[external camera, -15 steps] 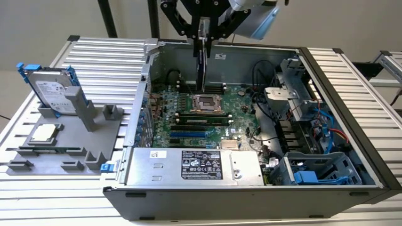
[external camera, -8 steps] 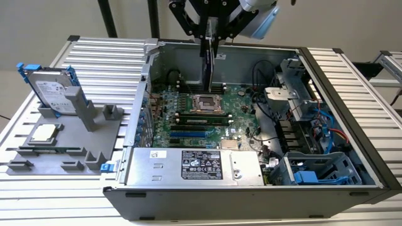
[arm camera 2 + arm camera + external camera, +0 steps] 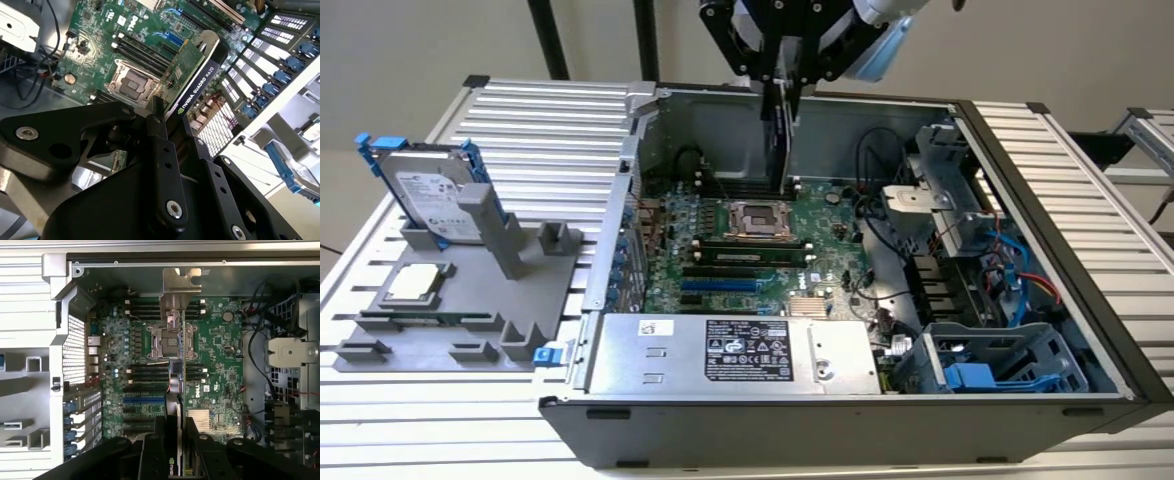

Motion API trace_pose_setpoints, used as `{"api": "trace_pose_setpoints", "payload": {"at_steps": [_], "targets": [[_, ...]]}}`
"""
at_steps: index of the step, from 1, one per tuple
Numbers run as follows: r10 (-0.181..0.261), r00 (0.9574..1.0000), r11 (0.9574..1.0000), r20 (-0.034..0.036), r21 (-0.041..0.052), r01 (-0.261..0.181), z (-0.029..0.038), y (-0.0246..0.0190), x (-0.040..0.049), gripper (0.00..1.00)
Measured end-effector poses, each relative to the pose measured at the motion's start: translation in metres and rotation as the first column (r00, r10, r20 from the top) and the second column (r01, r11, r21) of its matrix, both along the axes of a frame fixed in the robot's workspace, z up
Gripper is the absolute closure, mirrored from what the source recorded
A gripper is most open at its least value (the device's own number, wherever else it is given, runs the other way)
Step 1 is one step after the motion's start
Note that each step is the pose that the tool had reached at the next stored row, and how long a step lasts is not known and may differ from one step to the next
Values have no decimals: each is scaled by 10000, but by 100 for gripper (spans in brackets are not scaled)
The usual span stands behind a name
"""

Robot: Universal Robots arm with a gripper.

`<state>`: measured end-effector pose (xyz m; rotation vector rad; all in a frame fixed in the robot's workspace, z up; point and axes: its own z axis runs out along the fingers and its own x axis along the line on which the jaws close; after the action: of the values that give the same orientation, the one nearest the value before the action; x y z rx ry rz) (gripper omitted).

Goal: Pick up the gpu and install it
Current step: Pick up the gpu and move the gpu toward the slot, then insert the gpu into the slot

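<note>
gpu (image 3: pixel 779 130): thin green card with a black cooler along one face and a silver bracket at the end farthest from the gripper (image 3: pixel 781 85). in the second wrist view the green face and the black cooler edge both show (image 3: pixel 186 70). the first wrist view sees the card edge-on, bracket at the far end (image 3: pixel 179 295).

arm: it comes down from above the far edge of the computer case (image 3: pixel 854 420), gripper pointing straight down. its black fingers are clamped on the card's upper end (one on each face). the card hangs on end inside the open case, lower end over the motherboard (image 3: pixel 834 215) close to the processor socket (image 3: pixel 754 218). whether it touches the board cannot be told.

containers: the case lies open on the slatted desk (image 3: pixel 520 110). it holds the motherboard, a silver power supply (image 3: pixel 734 350) along its near wall and a blue drive cage (image 3: pixel 1001 360) in the near corner at the exterior view's right. beside the case, at the exterior view's left, a grey fixture (image 3: pixel 454 300) carries a hard drive (image 3: pixel 434 195) standing upright and a processor chip (image 3: pixel 414 283) lying flat.
</note>
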<state>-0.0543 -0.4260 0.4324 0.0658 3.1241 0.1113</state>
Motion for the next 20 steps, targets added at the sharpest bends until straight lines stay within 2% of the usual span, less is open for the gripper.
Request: {"api": "trace_pose_setpoints", "payload": {"at_steps": [12,20], "targets": [[1,10000,10000,-1,-1,-1,0,26,222,100],[0,10000,10000,0,0,0,0,27,237,100]]}}
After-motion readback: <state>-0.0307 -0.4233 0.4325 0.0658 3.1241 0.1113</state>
